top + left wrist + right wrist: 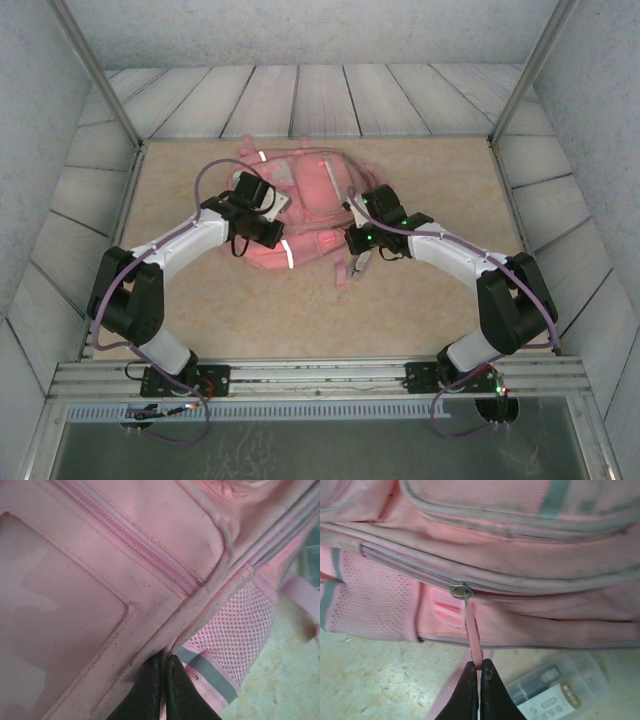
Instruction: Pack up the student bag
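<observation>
We take this for a robot test cell in a lab: grey panels (pixel 320 30) wall in the beige bench (pixel 440 190) beyond and to both sides of the jaws, metal posts (pixel 99 75) stand at the far corners, and both arms (pixel 185 245) are bolted to an aluminium rail (pixel 320 380) behind the jaws.

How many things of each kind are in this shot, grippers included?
Backpacks: 1, the student bag
Clear plastic cases: 1, the clear case
Grippers: 2, left gripper and right gripper
Total: 4
</observation>
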`<state>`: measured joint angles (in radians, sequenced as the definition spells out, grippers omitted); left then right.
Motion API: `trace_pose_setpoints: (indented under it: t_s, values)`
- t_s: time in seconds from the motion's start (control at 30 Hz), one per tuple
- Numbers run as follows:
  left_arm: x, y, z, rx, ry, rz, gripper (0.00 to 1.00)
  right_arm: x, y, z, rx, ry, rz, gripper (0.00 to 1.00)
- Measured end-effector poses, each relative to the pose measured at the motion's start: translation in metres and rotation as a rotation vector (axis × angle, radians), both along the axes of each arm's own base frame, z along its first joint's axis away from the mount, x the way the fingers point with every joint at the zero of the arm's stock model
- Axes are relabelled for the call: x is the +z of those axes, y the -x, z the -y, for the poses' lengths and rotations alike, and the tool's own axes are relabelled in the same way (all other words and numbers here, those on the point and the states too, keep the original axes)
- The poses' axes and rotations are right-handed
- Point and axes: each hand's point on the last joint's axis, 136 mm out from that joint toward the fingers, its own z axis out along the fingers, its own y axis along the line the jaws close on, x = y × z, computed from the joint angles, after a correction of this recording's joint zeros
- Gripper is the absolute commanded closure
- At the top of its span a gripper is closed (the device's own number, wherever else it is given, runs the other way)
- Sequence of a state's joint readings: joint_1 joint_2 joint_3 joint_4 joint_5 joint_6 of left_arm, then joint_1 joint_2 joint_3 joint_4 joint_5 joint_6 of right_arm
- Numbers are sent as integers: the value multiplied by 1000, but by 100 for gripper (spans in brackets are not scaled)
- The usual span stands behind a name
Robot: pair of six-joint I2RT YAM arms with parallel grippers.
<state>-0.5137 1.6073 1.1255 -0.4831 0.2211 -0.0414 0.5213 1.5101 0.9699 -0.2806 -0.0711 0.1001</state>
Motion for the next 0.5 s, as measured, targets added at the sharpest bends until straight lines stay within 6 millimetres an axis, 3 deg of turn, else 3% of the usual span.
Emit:
trace_pose_setpoints:
  t_s: [0.33,0.5]
  values:
    - [-1,-4,-14,29,-49,52,100,-6,-9,16,-79,55,12,100]
    - [-4,3,-16,4,-51,52,56,-9,-12,19,-91,49,3,100]
